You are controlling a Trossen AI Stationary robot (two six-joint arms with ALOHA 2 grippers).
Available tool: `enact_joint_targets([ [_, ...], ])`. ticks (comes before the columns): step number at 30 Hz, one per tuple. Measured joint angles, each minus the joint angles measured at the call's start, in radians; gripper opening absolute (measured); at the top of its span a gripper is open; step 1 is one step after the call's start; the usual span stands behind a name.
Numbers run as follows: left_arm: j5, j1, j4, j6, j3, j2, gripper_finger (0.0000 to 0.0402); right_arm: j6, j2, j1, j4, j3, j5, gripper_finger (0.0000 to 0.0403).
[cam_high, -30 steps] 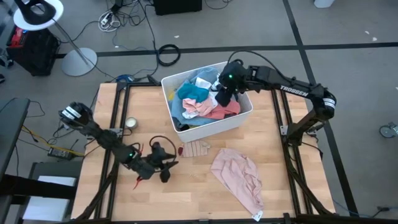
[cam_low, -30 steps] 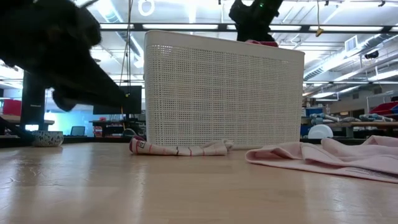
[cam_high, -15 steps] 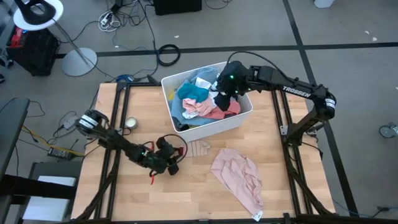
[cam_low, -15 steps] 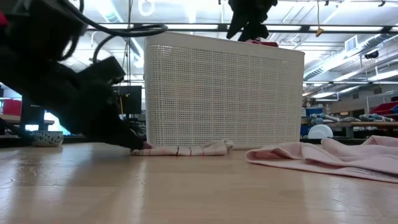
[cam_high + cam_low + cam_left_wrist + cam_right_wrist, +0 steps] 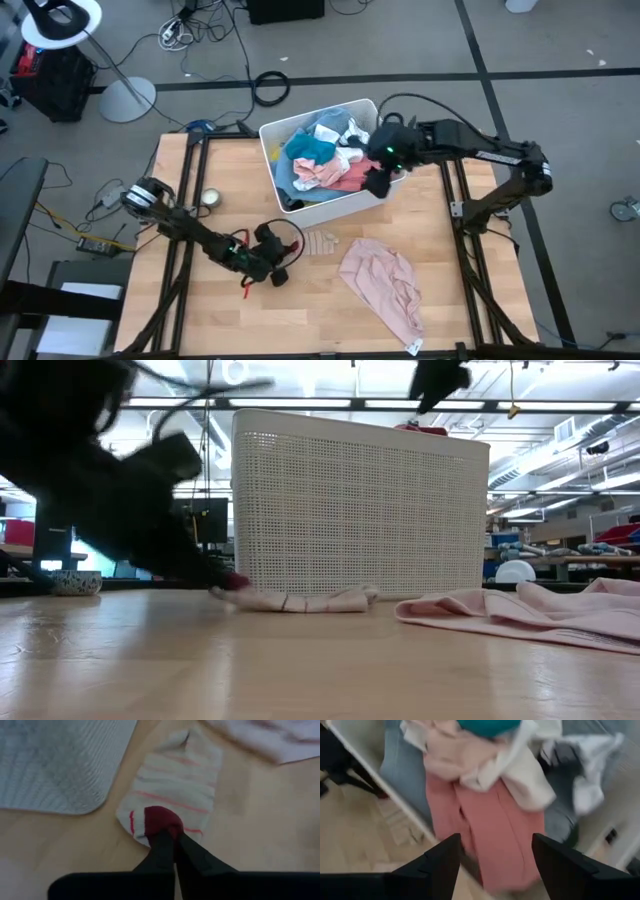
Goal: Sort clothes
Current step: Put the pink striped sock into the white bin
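A white sock with red stripes (image 5: 172, 785) lies flat on the table just in front of the white bin (image 5: 345, 205); it also shows in the high view (image 5: 320, 241) and low view (image 5: 300, 600). My left gripper (image 5: 174, 840) is shut on its maroon end. The bin holds a heap of clothes (image 5: 320, 160): teal, pink, white and light blue. My right gripper (image 5: 495, 870) hangs open over the bin's right near corner (image 5: 380, 180), above a salmon-pink garment (image 5: 490, 830). A pale pink garment (image 5: 385, 285) lies spread on the table. My left gripper pinches the sock's maroon end (image 5: 160, 817) between its two fingertips. The fingers come in low from the table's left side, slanting down, along the sock's length. The rest of the sock lies flat and slack on the table.
A small round object (image 5: 211, 198) sits on the table's left part. The bin takes up the table's far middle. The pale pink garment (image 5: 530, 615) covers the near right. Bare wood shows at the near left (image 5: 220, 320).
My left gripper has gone toward the table's right edge and down to the sock, and now sits on its maroon end. My right gripper has moved from over the bin's far part toward its right near corner. The sock and the pink garment lie where they were.
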Motion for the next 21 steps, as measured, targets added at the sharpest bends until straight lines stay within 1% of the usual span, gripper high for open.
enact_joint_targets([
  [3,0.008,-0.025,-0.078,-0.011,0.002,-0.083,0.0003,0.054,-0.046,0.055,-0.069,0.0,0.058,0.024],
  [6,-0.011,-0.051,-0.194,-0.053,0.002,-0.179,0.0002,0.112,-0.102,0.124,-0.106,-0.015,0.125,0.024],
  [10,-0.067,-0.087,-0.345,-0.085,0.003,-0.32,0.0001,0.209,-0.192,0.235,-0.118,-0.102,0.241,0.024],
  [12,-0.073,-0.101,-0.445,-0.087,0.028,-0.381,0.0001,0.28,-0.241,0.29,-0.119,-0.169,0.267,0.0239],
  [16,-0.085,-0.12,-0.707,-0.087,0.14,-0.474,0.0001,0.455,-0.325,0.4,-0.116,-0.325,0.272,0.0237],
  [19,-0.086,-0.122,-0.916,-0.079,0.27,-0.496,0.0,0.589,-0.362,0.486,-0.093,-0.45,0.274,0.0238],
  [21,-0.095,-0.122,-1.042,-0.076,0.367,-0.498,0.0,0.68,-0.372,0.547,-0.071,-0.535,0.298,0.0237],
])
